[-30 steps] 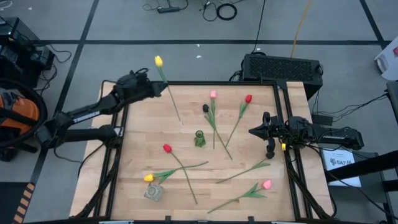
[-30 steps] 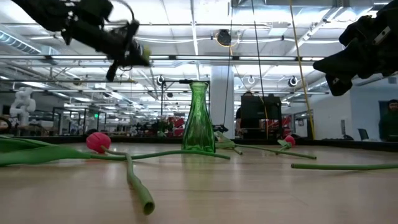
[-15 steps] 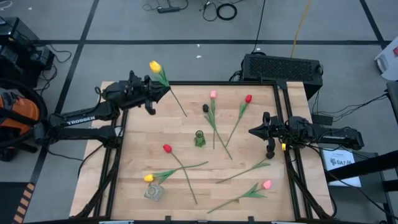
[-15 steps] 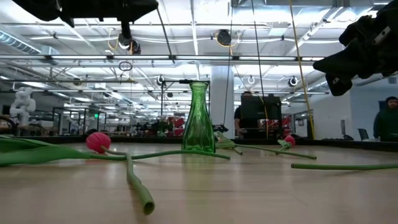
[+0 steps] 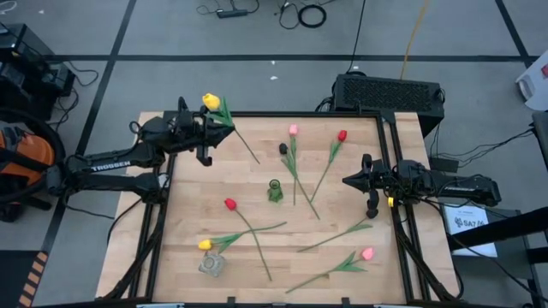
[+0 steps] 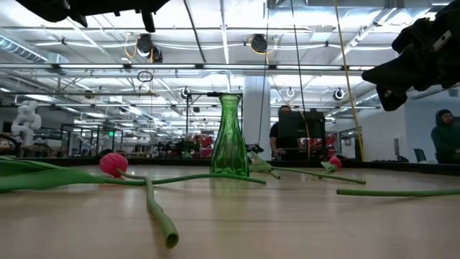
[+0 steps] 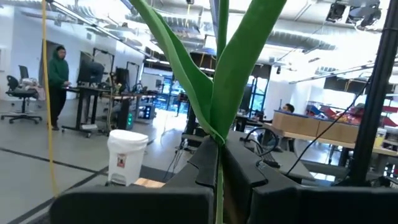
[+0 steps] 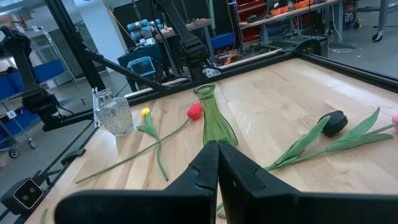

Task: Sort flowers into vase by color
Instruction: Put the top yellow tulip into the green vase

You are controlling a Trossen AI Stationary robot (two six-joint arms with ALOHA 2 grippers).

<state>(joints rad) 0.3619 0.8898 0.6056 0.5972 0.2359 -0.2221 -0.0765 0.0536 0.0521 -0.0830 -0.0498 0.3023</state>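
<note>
My left gripper (image 5: 216,122) is raised over the table's far-left corner and is shut on a yellow tulip (image 5: 211,101), whose green leaves (image 7: 233,62) fill the left wrist view. My right gripper (image 5: 346,180) hovers shut by the right edge, touching nothing. A green glass vase (image 5: 274,190) stands mid-table. A clear glass vase (image 5: 211,264) stands near the front-left. On the wood lie red tulips (image 5: 229,204) (image 5: 342,135), a yellow one (image 5: 205,245), pink ones (image 5: 294,130) (image 5: 368,253) and a black one (image 5: 283,149). My left gripper pinches the yellow tulip's stem (image 7: 219,171) between its two shut fingers, just below where the leaves branch off, near the head end. The fingers come roughly level from the table's left and lie across the stem. The flower is lifted clear; its free stem end (image 5: 257,159) slants toward the table's middle.
A black raised rail (image 5: 300,114) frames the wooden top. Tulips lie scattered over the middle and near half, their stems crossing right of the green vase (image 8: 214,118). Bare wood shows left of that vase. People stand in the room beyond.
My left gripper has risen out of the low view and turned at the wrist, keeping the yellow tulip. The flower has swung: its head has moved slightly left and toward the near side, and its free stem end has moved toward the right. The right arm has kept still.
</note>
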